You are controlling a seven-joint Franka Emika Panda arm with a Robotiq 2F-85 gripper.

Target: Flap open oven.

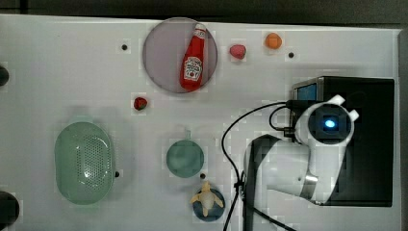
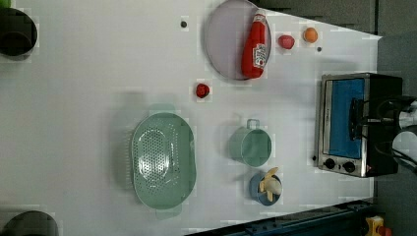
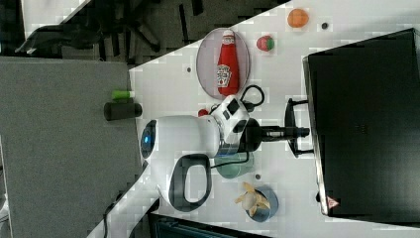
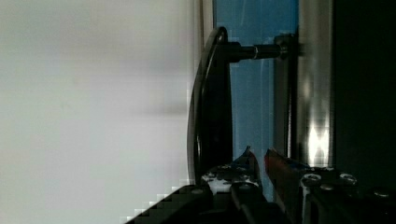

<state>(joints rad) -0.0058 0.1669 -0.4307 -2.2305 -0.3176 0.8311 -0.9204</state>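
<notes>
Right then, my gripper (image 4: 259,156) sat at the oven (image 2: 358,123) door handle (image 4: 210,102), lower right of the wrist frame; grip state couldn't be told.

From the oven (image 2: 356,123), the left view's nine o'clock holds bare table (image 2: 295,113) before the door. At eight o'clock stand a green cup (image 2: 251,146) and a blue bowl (image 2: 263,188); at ten o'clock, a ketchup bottle (image 2: 255,45).
</notes>
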